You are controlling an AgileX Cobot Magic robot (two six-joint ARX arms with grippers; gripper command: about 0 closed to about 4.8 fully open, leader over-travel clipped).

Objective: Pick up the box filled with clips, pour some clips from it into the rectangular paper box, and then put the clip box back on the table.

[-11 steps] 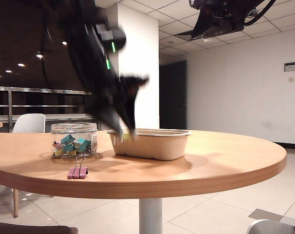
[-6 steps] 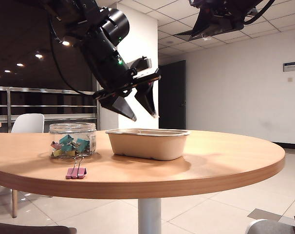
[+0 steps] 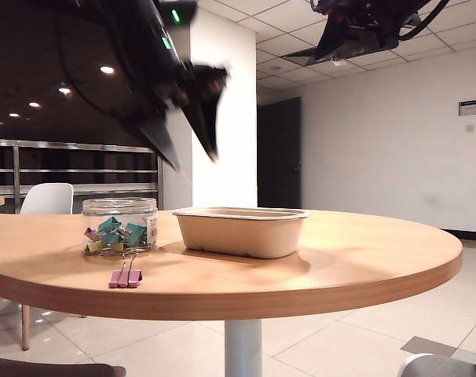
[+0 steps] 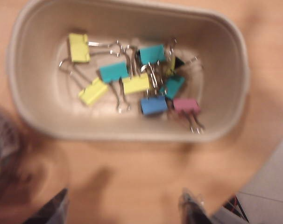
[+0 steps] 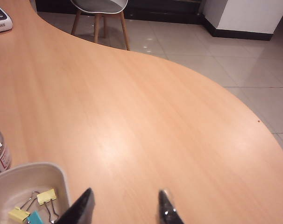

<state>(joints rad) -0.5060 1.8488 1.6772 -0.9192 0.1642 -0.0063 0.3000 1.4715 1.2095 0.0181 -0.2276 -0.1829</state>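
Exterior view, near to far: a stray pink clip (image 3: 124,277) lies on the tabletop (image 3: 340,259), behind it the clip jar (image 3: 119,225) beside the paper tray (image 3: 239,231) holding poured clips (image 4: 141,84), the left tool (image 3: 187,129) above with jaws apart and empty, the right tool (image 5: 123,207) likewise parted, idle aloft, suggesting pouring is done.

One jar (image 3: 119,225), one paper tray (image 3: 239,231), one pink clip pair (image 3: 124,276) loose on one table (image 3: 340,259)

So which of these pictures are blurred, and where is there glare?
Exterior view: the left hand above the table is smeared by motion; the clip jar and paper tray are sharp. Left wrist view: softly blurred all over, clips included. Right wrist view: sharp, with a pale glare patch on the wood; the right hand empty.
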